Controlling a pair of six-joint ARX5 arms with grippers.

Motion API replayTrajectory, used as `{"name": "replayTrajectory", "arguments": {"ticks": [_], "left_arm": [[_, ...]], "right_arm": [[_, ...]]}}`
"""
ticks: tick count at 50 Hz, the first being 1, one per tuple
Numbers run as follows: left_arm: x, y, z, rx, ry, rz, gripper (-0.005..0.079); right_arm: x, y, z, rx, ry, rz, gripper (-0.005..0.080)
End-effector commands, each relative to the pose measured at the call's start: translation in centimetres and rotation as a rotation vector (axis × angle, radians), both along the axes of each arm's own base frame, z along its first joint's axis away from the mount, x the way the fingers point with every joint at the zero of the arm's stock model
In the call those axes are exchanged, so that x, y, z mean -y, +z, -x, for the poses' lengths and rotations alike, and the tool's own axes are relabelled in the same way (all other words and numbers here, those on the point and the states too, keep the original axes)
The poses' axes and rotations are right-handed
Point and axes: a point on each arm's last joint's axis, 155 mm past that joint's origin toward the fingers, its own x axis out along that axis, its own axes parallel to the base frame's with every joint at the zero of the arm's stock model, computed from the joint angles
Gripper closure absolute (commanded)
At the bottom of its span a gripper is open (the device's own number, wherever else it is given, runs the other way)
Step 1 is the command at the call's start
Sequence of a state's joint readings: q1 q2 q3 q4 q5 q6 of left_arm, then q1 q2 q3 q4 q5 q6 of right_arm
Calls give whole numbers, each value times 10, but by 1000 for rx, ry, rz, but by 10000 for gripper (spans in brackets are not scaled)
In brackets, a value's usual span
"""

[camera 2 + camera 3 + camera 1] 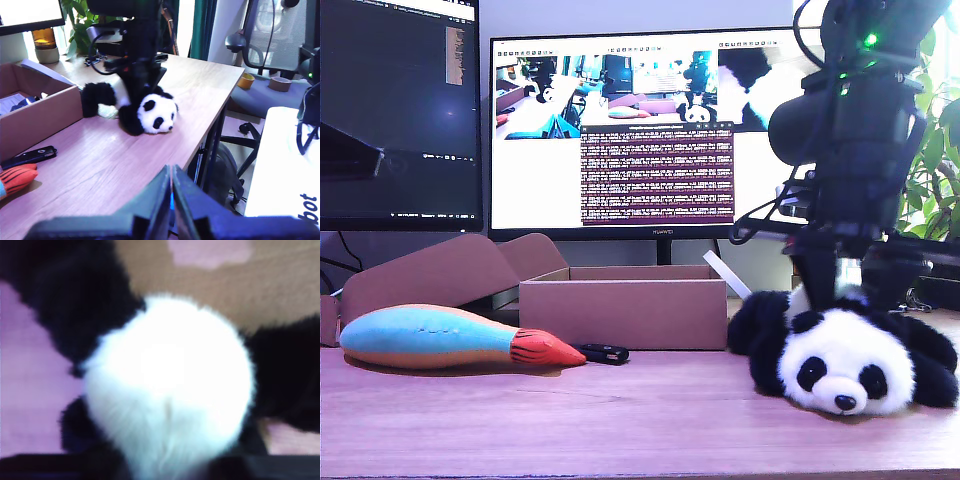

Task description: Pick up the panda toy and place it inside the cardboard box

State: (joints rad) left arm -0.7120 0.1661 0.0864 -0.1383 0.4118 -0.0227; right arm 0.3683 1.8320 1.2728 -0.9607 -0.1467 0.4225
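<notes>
The second gripper (825, 290) was down on the panda (845, 355), on its back behind the head; its jaws were buried in fur, so I could not tell whether they were open or closed. Its wrist view showed only blurred white fluff (170, 385) with black limbs on both sides. The first gripper (171, 200) hung well away, off the counter's front edge, its jaws pressed shut on nothing.

Beside the second jaws, toward the exterior view's left, stood the box (623, 312), open at the top, its near wall close to the panda's black paw but not touching it as far as I could see. A white strip (728, 275) leaned between them at the box's corner. Farther that way lay a small black device (603, 352) and then the fish (450, 338), its red tail pointing at the box. Behind the fish rested a folded cardboard piece (430, 268), and two monitors (640, 130) filled the back. A plant (935, 160) stood behind the arm.

The counter (620, 420) was bare in front of the panda. In the first wrist view the panda lay near the counter's side edge, with a chair (270, 55) beyond it.

The panda lay flat on its belly, white face with black eye patches turned forward, limbs spread.
</notes>
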Motion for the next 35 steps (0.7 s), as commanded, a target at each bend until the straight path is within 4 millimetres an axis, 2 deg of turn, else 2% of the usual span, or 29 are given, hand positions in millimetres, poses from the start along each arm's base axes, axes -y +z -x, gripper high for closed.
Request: {"name": "replayTrajectory", "arguments": {"ticks": [1,16,24,35], "left_arm": [[0,-7,0,-7,-1,-11,756],[0,-7,0,-8,0,-12,756],[0,-7,0,-8,0,-12,756],[0,-7,0,-7,0,-11,756]], "right_arm": [[-2,-1,5,-32,26,9,661],[-6,33,-5,-14,95,5,661],[-10,64,-14,13,118,-3,661],[-32,117,-48,177,145,-59,658]]}}
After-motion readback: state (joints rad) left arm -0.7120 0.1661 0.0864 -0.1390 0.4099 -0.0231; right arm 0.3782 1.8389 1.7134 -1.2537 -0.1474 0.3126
